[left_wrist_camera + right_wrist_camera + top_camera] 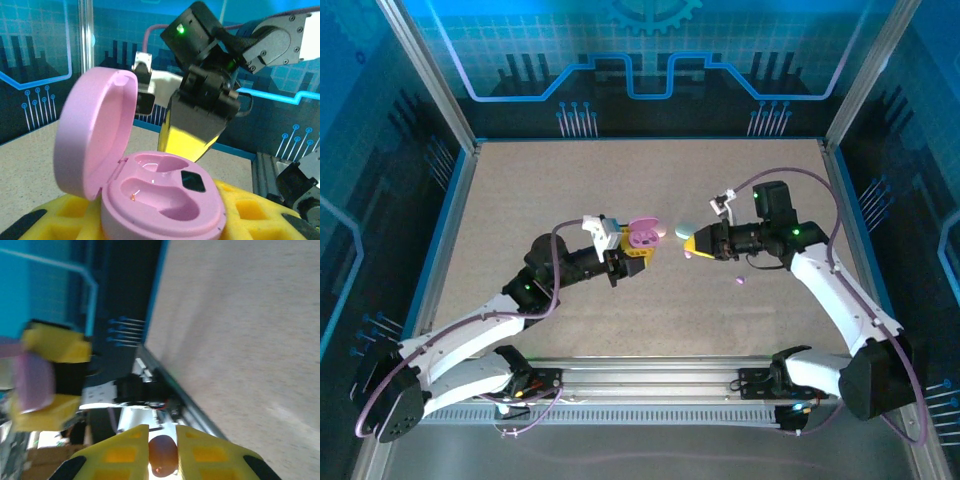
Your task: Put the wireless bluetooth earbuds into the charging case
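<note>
Right hand (692, 244) pinching 1 earbud (162, 455), left hand (636, 248) clamping open pink case (165, 200), small gap between, table (570, 190) edges far off.

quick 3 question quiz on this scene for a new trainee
1. True or false: the pink charging case held by the left gripper has its lid shut.
2. What sits between the fingers of the right gripper? A) a small rounded earbud B) a screwdriver C) nothing
3. Fill in: the two wells inside the pink charging case are ___.

Key: 1 false, the lid stands open; 2 A; 3 empty.
</note>
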